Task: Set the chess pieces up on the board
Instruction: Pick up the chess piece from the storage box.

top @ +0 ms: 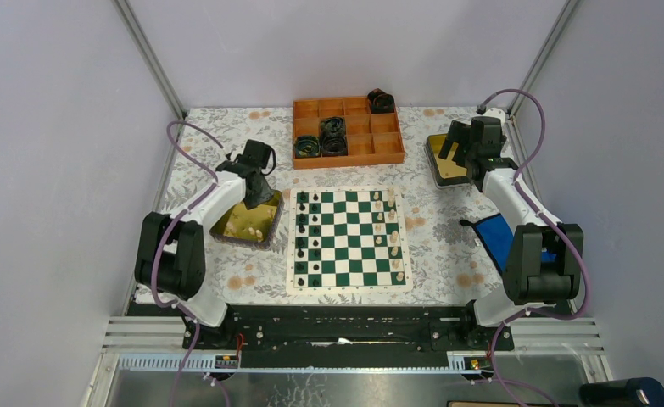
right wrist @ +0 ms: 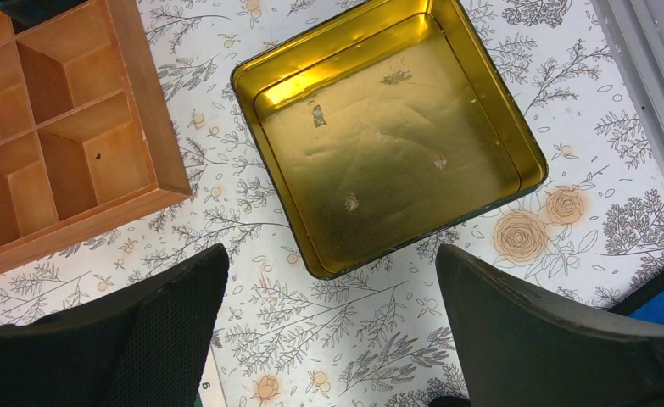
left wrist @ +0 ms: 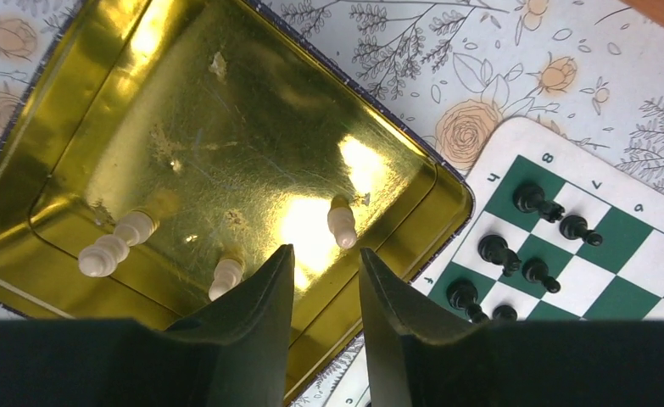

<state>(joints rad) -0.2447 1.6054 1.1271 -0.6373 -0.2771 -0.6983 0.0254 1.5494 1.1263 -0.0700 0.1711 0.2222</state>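
Observation:
The green and white board (top: 349,289) lies in the middle of the table. Black pieces (top: 309,233) stand in its two left columns, and cream-white pieces (top: 392,239) stand along its right side. My left gripper (top: 259,192) hangs over a gold-lined tin (top: 237,229) left of the board. In the left wrist view it (left wrist: 326,251) is open by a narrow gap with nothing between the fingers. A cream-white piece (left wrist: 342,227) lies just past the tips, and others (left wrist: 106,254) lie nearby. My right gripper (right wrist: 330,254) is wide open and empty over the tablecloth, beside an empty gold tin (right wrist: 489,102).
An orange compartment tray (top: 347,158) with black coiled rolls (top: 332,136) stands behind the board. The board's corner with black pieces (left wrist: 532,199) shows right of the left tin. A blue object (top: 493,229) lies by the right arm. Walls close in the table.

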